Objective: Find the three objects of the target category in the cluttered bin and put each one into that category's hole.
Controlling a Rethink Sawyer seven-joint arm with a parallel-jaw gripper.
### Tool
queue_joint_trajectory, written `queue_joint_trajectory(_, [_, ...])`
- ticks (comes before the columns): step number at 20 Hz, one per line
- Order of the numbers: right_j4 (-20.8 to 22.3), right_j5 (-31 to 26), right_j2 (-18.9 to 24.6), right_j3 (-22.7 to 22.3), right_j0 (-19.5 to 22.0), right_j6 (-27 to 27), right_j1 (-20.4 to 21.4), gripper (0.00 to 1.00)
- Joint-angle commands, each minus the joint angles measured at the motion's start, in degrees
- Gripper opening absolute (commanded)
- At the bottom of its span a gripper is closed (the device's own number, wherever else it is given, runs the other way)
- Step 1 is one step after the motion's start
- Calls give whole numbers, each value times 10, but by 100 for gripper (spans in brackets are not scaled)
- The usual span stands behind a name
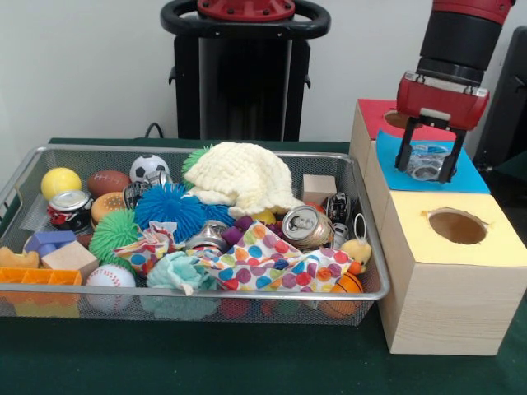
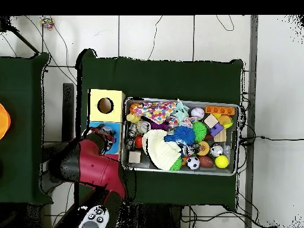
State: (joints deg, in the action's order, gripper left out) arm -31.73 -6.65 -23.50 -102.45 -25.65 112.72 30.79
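Note:
My gripper [image 1: 426, 164] hangs over the blue-topped box [image 1: 473, 177] at the right, shut on a crushed silver and blue can [image 1: 427, 160] held between its black fingers. The can hides the hole in the blue top. In the wire bin [image 1: 165, 150] lie more cans: one tipped on its side [image 1: 306, 226], one red and upright at the left [image 1: 69, 206], and a dented one in the middle [image 1: 206, 237]. In the overhead view the red arm covers the gripper [image 2: 105, 133] above the blue box [image 2: 114, 147].
A yellow-topped box with a round hole [image 1: 457, 226] stands nearest; a red-topped box [image 1: 375, 111] stands behind the blue one. The bin also holds balls, spiky toys, a cream knitted hat [image 1: 243, 177], spotted cloth [image 1: 272, 263] and wooden blocks. The bin wall [image 2: 240, 136] stands beside the boxes.

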Motion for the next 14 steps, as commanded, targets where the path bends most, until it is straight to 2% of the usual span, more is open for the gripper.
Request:
queue_joint_trajectory(1, [23,30,84,-37,29,99,1,100])
queue_joint_trajectory(10, [26,20,88,-39,41,92,12,100])
queue_joint_trajectory(14, [21,-11,73,-37,30,91,27,100])
